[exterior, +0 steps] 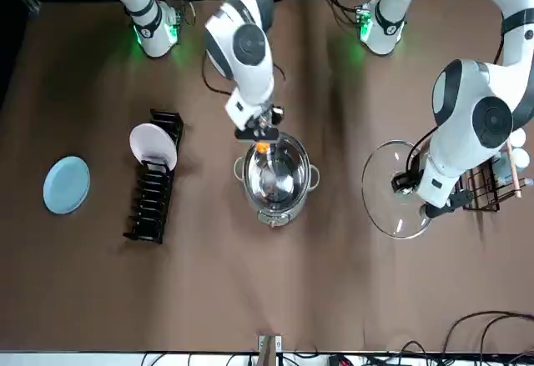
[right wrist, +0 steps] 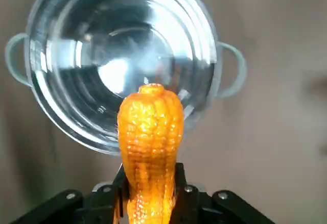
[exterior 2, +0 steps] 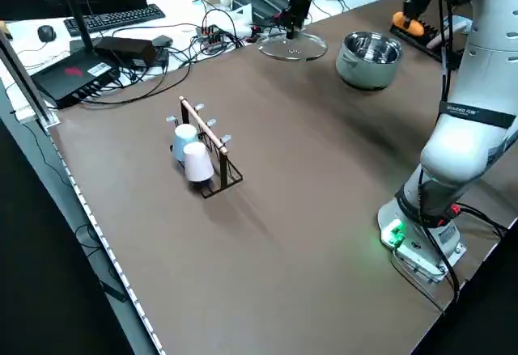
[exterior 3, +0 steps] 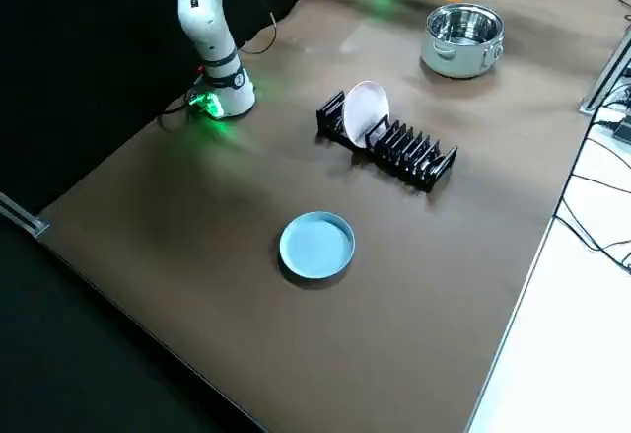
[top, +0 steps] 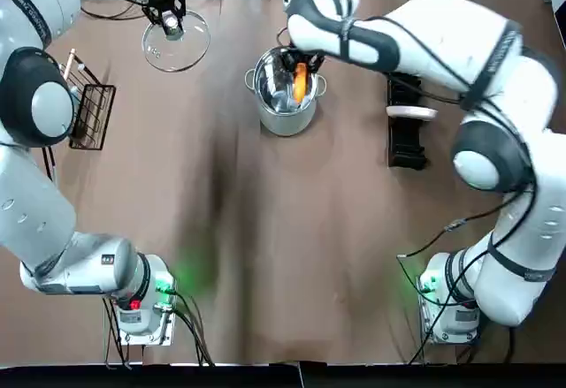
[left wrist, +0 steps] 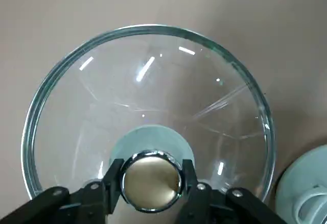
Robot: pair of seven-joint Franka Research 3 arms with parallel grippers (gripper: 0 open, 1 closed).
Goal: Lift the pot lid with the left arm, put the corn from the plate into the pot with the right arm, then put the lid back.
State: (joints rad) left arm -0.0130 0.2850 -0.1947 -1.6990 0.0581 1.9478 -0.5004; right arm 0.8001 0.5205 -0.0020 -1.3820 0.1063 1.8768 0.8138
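Corn [right wrist: 150,147] fills the right wrist view, pinched at its narrower end by the right end effector [right wrist: 149,184], w/ the thick end pointing down toward the pot [right wrist: 207,55]. Fingers are clamped on the cob, so nothing has been dropped yet. The pot is open and looks empty. In the front view the cob hangs over the pot rim on the robot's side, not over the middle.

The left end effector [left wrist: 150,180] is closed on the knob [left wrist: 152,175] of the glass lid [left wrist: 148,96]. It holds the lid well apart from the pot, off to the robot's left near the cup rack [exterior 2: 202,149]. Can't tell if the lid's edge rests on the tabletop [top: 309,255] or hangs just above it. The blue plate [exterior 3: 316,246] lies bare, far from the pot, beyond the dish rack [exterior 3: 394,142].

Likely risks:
- If the corn is let go now, it's too near the rim — it could clip the edge and bounce out onto the tabletop. It prob. needs moving further over the bowl first.
- The cob looks tapered, so it may slide in the grip.
- The lid hangs from a small round knob — it could tilt or swing and land crooked on the rim.
- If the left arm comes back before the right arm clears the pot, the two could clash.
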